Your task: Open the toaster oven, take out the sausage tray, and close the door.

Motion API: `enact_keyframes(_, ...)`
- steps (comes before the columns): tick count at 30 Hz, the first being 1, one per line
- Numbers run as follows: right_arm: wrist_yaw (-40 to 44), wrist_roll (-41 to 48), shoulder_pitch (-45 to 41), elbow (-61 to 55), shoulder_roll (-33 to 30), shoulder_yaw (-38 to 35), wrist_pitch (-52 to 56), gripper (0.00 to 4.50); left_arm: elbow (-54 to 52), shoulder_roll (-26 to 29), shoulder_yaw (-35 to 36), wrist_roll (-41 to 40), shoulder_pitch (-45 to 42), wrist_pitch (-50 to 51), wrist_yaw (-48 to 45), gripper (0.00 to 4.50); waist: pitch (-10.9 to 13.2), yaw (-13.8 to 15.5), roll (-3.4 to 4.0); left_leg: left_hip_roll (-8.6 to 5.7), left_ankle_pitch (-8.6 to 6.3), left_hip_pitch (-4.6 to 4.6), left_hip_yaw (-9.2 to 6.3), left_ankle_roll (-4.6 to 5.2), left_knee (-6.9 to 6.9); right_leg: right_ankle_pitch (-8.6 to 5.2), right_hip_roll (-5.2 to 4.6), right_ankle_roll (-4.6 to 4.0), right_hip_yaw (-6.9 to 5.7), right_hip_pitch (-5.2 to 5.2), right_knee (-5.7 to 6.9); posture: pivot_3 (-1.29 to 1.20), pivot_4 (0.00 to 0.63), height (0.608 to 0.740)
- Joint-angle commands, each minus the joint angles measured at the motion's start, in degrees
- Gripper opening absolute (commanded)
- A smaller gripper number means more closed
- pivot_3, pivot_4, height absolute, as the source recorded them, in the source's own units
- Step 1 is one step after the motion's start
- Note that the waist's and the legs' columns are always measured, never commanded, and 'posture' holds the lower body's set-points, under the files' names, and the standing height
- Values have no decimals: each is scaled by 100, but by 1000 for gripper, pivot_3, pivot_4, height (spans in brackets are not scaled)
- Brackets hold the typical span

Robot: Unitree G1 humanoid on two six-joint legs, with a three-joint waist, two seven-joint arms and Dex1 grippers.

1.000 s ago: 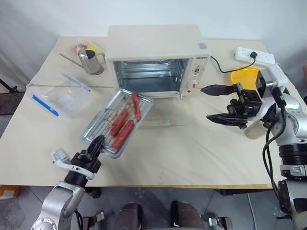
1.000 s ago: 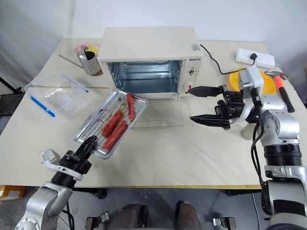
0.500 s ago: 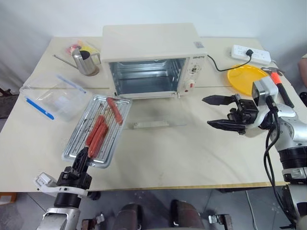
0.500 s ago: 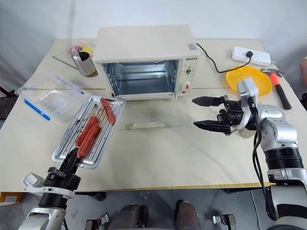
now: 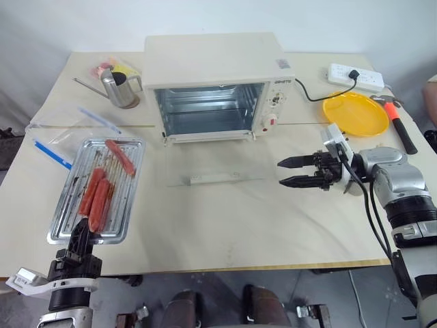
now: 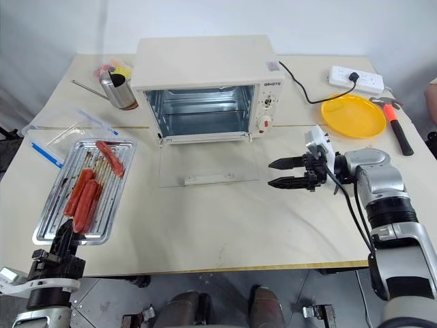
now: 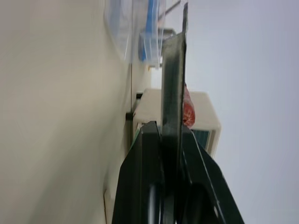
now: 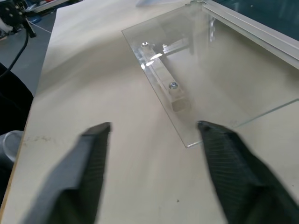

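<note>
At lower left my left gripper (image 5: 80,236) is clamped on the sausage tray (image 5: 68,212), three sausages (image 5: 95,195) aboard. The toaster oven (image 5: 215,85) gapes empty; my right gripper (image 5: 287,172) is part-open, holding nothing.

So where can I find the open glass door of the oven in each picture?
Left eye view: the door lies flat on the table in front of the oven, centre of the picture.
Right eye view: the same place, door just left of the right claw.
Left wrist view: I cannot make it out.
Right wrist view: door ahead of the claw's fingers.
Shared landmark: the door's handle.
</note>
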Motion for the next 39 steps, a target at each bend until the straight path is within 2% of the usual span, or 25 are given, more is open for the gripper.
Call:
enact_keyframes(1, 419, -42, -173, 173, 56, -194, -347, 1589, -41, -73, 105, -68, 335, 39, -116, 0, 0, -4, 0, 0, 0, 1, 4, 1, 1, 1, 0, 2, 2, 1, 0, 0, 150, 740)
enact_keyframes(6, 419, -438, -187, 741, 217, -49, -1011, 23, 124, -242, 66, -68, 249, 34, 11, 0, -2, -11, -3, -4, -4, 3, 9, 8, 4, 2, -4, 3, 6, 1, 0, 0, 150, 740)
enact_keyframes(13, 397, -1311, -501, 2199, 844, -13, -2115, 23, 302, -432, 367, -68, 109, -124, 183, 0, -3, -17, 1, -3, -5, 10, 19, 10, 7, 3, -4, 5, 11, 3, 5, 0, 150, 740)
enact_keyframes(22, -216, -2010, -941, 3295, 1545, -160, -2906, 23, 396, -567, 203, -68, 82, -105, 296, 0, -4, -27, 3, -3, -5, 14, 20, 10, 11, 3, -9, 4, 22, 4, 11, 0, 150, 740)
enact_keyframes(30, -329, -2064, -1309, 3618, 1841, -578, -2964, 23, 273, -517, -13, -68, 363, 127, 168, 0, -5, -47, 4, -3, -7, 16, 20, 7, 11, 3, -13, 2, 74, 3, 8, 0, 150, 740)
enact_keyframes(32, -346, -1791, -1579, 3591, 1968, -916, -2652, 23, 169, -535, -52, -68, 467, 128, 128, 0, -5, -63, 4, -1, -8, 16, 20, 5, 11, 3, -17, 1, 79, 3, 8, 0, 150, 740)
enact_keyframes(39, 171, -1547, -2171, 3436, 2004, -1365, -2157, 23, 152, -477, -87, -68, 568, 137, 88, 0, -5, -113, 4, 16, -17, 15, 16, -9, 11, 2, -26, -5, 93, -2, 3, 0, 150, 740)
